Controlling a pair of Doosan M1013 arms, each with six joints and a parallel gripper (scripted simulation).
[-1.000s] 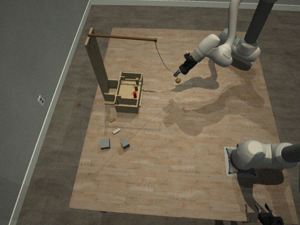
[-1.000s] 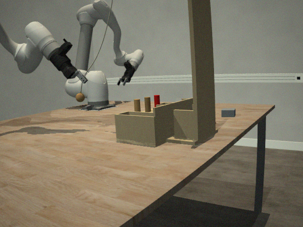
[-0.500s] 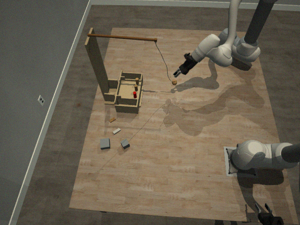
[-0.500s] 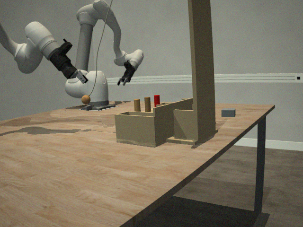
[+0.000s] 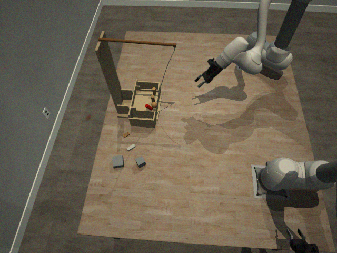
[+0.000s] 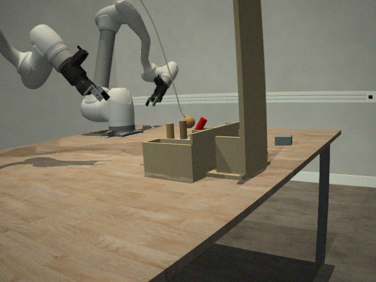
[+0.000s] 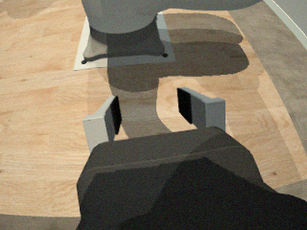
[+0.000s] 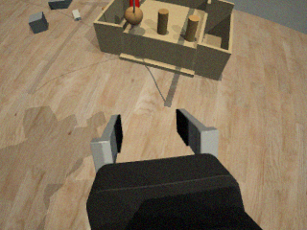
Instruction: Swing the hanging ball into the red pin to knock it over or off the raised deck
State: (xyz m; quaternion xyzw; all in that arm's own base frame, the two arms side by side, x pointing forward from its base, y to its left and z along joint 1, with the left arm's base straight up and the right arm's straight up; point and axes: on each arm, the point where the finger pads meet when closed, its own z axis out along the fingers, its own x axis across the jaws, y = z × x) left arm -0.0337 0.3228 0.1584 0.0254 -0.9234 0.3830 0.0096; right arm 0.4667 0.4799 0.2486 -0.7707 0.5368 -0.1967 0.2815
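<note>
"What do you make of the red pin?"

"Smooth, round-sided, leaning steeply over the pale deck, left of the ball from above. I can't tell whether they touch."

"And the ball's finish?"

"Tan-orange, hung on a thin cord that slants down from a round brown beam."

"The others?"

"A matte brown pin stands upright near the ball; a second brown cylinder stands upright beyond it."

"Textures around them?"

"Plain board walls on the tray, streaky wood grain on the table."

"The pincers?"

"The right gripper is spread wide, dark pads facing, holding nothing, well right of the tray from above. The left gripper, at the near right corner, is spread and empty too."

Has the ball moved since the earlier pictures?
Yes. The ball was out over the table near the gripper; now it has swung in over the wooden tray.
</note>
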